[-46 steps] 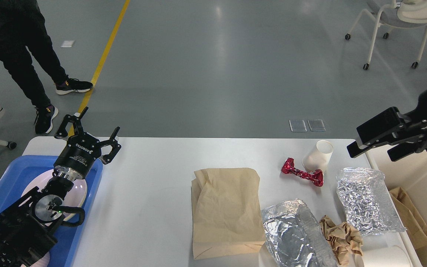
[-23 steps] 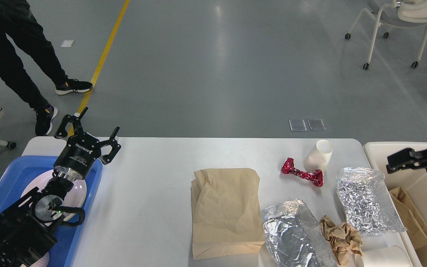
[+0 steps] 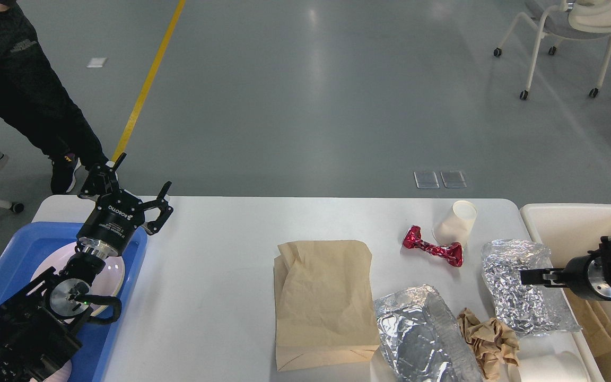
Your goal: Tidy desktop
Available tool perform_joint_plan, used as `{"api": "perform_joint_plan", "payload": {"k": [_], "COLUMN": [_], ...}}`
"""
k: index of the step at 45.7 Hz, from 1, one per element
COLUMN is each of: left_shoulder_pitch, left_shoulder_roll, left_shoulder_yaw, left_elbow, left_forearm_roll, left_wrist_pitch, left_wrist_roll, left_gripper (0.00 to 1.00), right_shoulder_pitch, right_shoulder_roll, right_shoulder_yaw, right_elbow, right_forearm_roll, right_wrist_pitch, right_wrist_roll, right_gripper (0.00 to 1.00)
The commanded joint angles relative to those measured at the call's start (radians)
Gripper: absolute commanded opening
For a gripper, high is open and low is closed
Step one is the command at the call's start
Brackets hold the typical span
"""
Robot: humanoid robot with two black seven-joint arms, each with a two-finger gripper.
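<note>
The left gripper point(image 3: 131, 188) is held spread wide at nine o'clock on the desktop point(image 3: 220, 297); the right gripper's jaw state cannot be told.

Bright, even overhead light, sharp.

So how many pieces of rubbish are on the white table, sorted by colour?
Brown: 2, paper bag, crumpled paper
Silver: 2, foil bag, foil bag
Red: 1, wrapper
White: 2, paper cup, paper cup
Total: 7
</note>
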Motion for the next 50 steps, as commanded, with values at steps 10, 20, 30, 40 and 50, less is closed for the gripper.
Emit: {"api": "perform_joint_plan", "payload": {"k": [10,20,30,40,50], "left_shoulder_pitch": [0.0,0.0,0.0,0.0,0.0], "left_shoulder_roll": [0.0,0.0,0.0,0.0,0.0], "left_shoulder_yaw": [0.0,0.0,0.0,0.0,0.0], "left_elbow": [0.0,0.0,0.0,0.0,0.0], "left_forearm_roll": [0.0,0.0,0.0,0.0,0.0], "left_wrist_pitch": [0.0,0.0,0.0,0.0,0.0], "left_wrist_roll": [0.0,0.0,0.0,0.0,0.0], "left_gripper": [1.0,1.0,1.0,1.0,1.0], "right_shoulder_pitch": [0.103,0.681,1.358,1.504,1.354], "right_shoulder_roll": [-0.006,-0.119,-0.003,0.086,0.279], "right_shoulder_yaw": [0.036,0.025,0.036,0.232,0.142], "right_elbow": [0.049,0.431,0.696,0.727,0.727], "right_forearm_roll": [0.003,0.001,0.0,0.018,0.351], "right_wrist_pitch": [0.063,0.436,0.884,0.884,0.884], "right_wrist_roll": [0.013,0.018,0.023,0.073,0.05], "right_gripper": [1.0,1.0,1.0,1.0,1.0]}}
